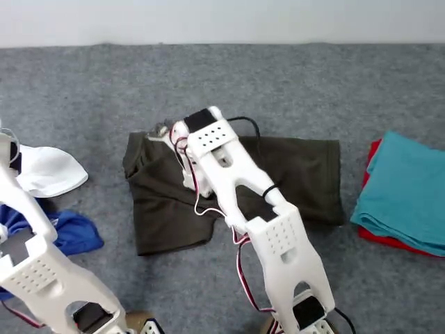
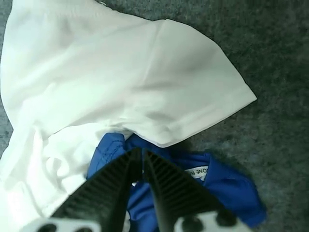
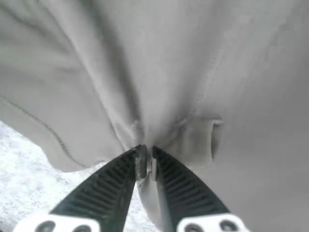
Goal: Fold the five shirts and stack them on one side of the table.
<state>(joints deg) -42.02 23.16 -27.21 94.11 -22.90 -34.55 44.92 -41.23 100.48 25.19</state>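
I am pinching the half-folded olive shirt (image 1: 292,174), centre tabletop (image 1: 278,76), in the right tool (image 3: 145,158). The left tool (image 2: 142,157) is hovering closed over the unfolded white shirt (image 1: 49,170) and blue shirt (image 1: 73,233) at nine o'clock. The teal shirt (image 1: 407,188) and red shirt (image 1: 373,156) are lying stacked at three o'clock.

At centre, spread shirt (image 1: 306,174); folded stack (image 1: 407,191) right, crumpled shirts (image 1: 49,174) left.

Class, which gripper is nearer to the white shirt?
Left. The left gripper is at the edge of the white shirt, over the blue shirt. The right gripper pinches the dark shirt at mid-table, well away.
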